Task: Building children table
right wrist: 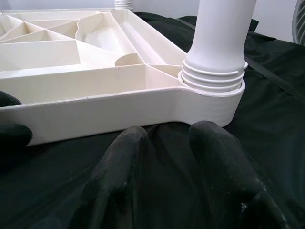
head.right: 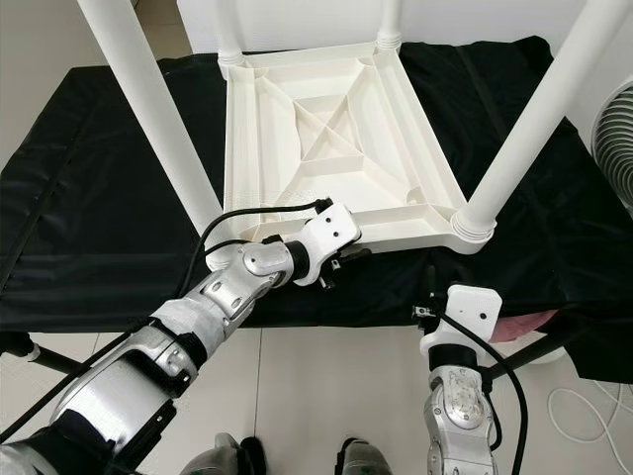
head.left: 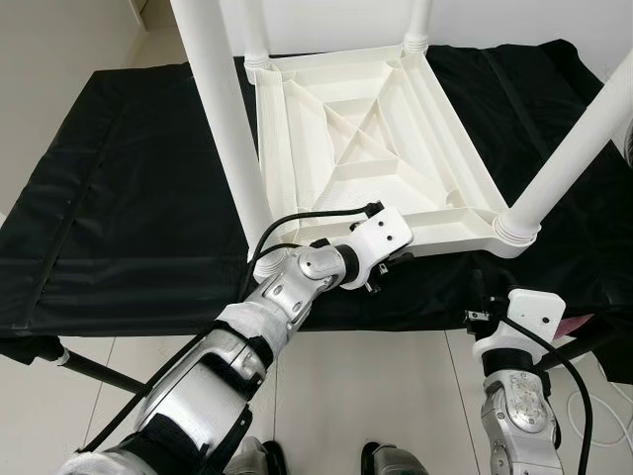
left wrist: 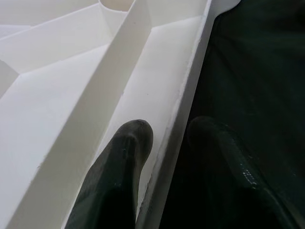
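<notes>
Nearly built: white tabletop [head.right: 326, 139] lying upside down on the black cloth [head.right: 99, 198], all four legs [head.right: 524, 129] standing in their corner sockets. Left gripper [left wrist: 162, 143] astride the near rim, one finger inside, one outside, not yet pinching it. Right gripper [right wrist: 167, 143] empty, fingers slightly parted, resting on cloth just beside the near right socket [right wrist: 214, 90]. Remaining, probably: flipping upright.
</notes>
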`<state>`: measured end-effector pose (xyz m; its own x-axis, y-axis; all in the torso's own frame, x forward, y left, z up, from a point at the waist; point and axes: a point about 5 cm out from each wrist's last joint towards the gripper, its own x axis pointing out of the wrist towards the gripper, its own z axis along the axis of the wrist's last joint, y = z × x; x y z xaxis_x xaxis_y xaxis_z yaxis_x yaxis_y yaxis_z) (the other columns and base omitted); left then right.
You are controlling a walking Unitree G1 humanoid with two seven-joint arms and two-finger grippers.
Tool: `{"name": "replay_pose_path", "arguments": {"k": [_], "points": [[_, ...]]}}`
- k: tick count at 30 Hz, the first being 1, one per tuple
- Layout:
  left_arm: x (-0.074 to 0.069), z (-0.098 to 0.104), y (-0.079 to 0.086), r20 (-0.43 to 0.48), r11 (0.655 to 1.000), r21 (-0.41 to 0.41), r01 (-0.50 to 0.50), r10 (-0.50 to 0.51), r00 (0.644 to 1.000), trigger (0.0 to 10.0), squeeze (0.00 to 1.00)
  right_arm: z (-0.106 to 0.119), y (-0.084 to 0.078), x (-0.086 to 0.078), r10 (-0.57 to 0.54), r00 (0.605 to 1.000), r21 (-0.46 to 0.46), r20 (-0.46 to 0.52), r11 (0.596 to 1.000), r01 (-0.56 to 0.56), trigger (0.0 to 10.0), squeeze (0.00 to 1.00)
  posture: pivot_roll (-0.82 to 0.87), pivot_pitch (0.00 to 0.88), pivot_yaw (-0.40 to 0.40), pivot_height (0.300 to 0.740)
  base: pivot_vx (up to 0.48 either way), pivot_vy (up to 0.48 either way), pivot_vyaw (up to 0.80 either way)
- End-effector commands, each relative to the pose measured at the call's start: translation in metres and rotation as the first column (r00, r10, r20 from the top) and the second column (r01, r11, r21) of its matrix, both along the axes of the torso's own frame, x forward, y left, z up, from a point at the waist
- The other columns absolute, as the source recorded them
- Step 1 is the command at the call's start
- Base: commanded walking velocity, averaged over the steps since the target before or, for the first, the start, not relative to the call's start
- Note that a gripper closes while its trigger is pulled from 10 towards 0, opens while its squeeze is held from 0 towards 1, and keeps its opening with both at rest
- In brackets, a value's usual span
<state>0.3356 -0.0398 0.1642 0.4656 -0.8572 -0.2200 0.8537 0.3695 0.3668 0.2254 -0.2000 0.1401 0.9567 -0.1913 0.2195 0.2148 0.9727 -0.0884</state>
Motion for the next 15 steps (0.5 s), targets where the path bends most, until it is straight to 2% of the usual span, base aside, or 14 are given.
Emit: {"name": "replay_pose_path", "arguments": {"k": [1,4,5,6,8,9,10,13,15], "points": [[0.003,-0.011,0.002,-0.013,0.997,0.048,-0.054,0.055,0.998,10.0,0.00,-0.007,0.002,0.001,0.008,0.999,0.004,-0.037,1.000,-0.008,10.0,0.00,-0.22,0.149,0.118,0.740,0.000,0.000,0.00],[0.004,-0.012,0.004,-0.028,0.996,0.050,-0.071,0.072,0.997,10.0,0.00,-0.007,0.002,0.002,0.008,0.999,0.004,-0.037,1.000,-0.007,10.0,0.00,-0.22,0.149,0.118,0.740,0.000,0.000,0.00],[0.006,-0.015,0.007,-0.038,0.994,0.061,-0.089,0.091,0.995,5.0,0.00,-0.007,0.003,0.002,0.008,0.999,0.003,-0.036,1.000,-0.008,10.0,0.00,-0.22,0.148,0.121,0.740,0.000,0.000,0.00],[0.006,-0.015,0.007,-0.038,0.994,0.061,-0.089,0.091,0.995,5.0,0.00,-0.007,0.003,0.002,0.008,0.999,0.003,-0.036,1.000,-0.008,10.0,0.00,-0.22,0.148,0.121,0.740,0.000,0.000,0.00],[0.010,-0.019,0.014,-0.037,0.990,0.076,-0.118,0.121,0.992,1.0,0.00,-0.007,0.003,0.003,0.007,0.999,0.001,-0.034,1.000,-0.007,10.0,0.00,-0.22,0.146,0.122,0.740,0.000,0.000,0.00],[0.010,-0.019,0.014,-0.037,0.990,0.076,-0.118,0.121,0.992,1.0,0.00,-0.007,0.003,0.003,0.007,0.999,0.001,-0.034,1.000,-0.007,10.0,0.00,-0.22,0.146,0.122,0.740,0.000,0.000,0.00],[0.012,-0.021,0.019,-0.020,0.988,0.092,-0.128,0.130,0.991,0.0,0.00,-0.006,0.003,0.004,0.007,0.999,0.001,-0.034,1.000,-0.007,10.0,0.00,-0.22,0.145,0.124,0.740,0.000,0.000,0.00],[0.019,-0.023,0.036,0.000,0.978,0.118,-0.171,0.172,0.985,0.0,0.00,-0.006,0.003,0.007,0.005,0.999,0.000,-0.032,1.000,-0.005,10.0,0.00,-0.22,0.145,0.124,0.740,0.000,0.000,0.00],[0.021,-0.023,0.042,0.001,0.975,0.123,-0.183,0.184,0.983,0.0,0.00,-0.006,0.003,0.008,0.006,1.000,0.001,-0.031,1.000,-0.006,10.0,0.00,-0.21,0.143,0.119,0.740,0.000,0.000,0.00]]}}
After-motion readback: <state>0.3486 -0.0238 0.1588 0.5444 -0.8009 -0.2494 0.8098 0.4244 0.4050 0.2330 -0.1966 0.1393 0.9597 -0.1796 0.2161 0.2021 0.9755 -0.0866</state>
